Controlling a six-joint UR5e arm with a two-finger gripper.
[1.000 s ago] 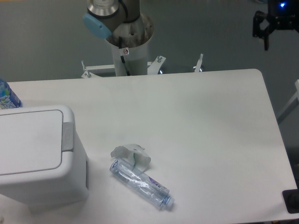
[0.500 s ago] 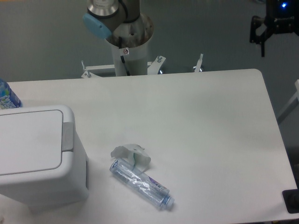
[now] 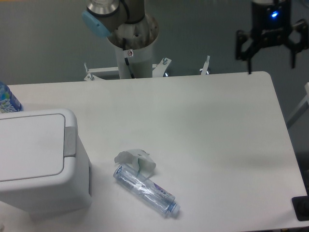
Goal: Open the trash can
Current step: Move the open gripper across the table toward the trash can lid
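The jaws stood spread wide and empty — the gripper [image 3: 271,47] hung high over the far right corner of the table [image 3: 207,125], fingers pointing down, a blue light glowing on its body, nothing between them. That was about as far from the job as it could be. The trash can [image 3: 41,164] sat at the near left edge, well apart from the gripper, its flat lid [image 3: 29,145] down and flush, the grey push tab [image 3: 70,141] along the lid's right side untouched. So, on my reading, nothing of the task was done — the whole of it remained: cross the table, come down on the tab, press, and let the lid rise. Between the two lay a crumpled scrap of paper [image 3: 136,160] touching a crushed clear bottle [image 3: 146,190], just right of the bin; neither blocked the tab from above. A blue-labelled bottle [image 3: 7,99] peeked in at the left edge, behind the bin.
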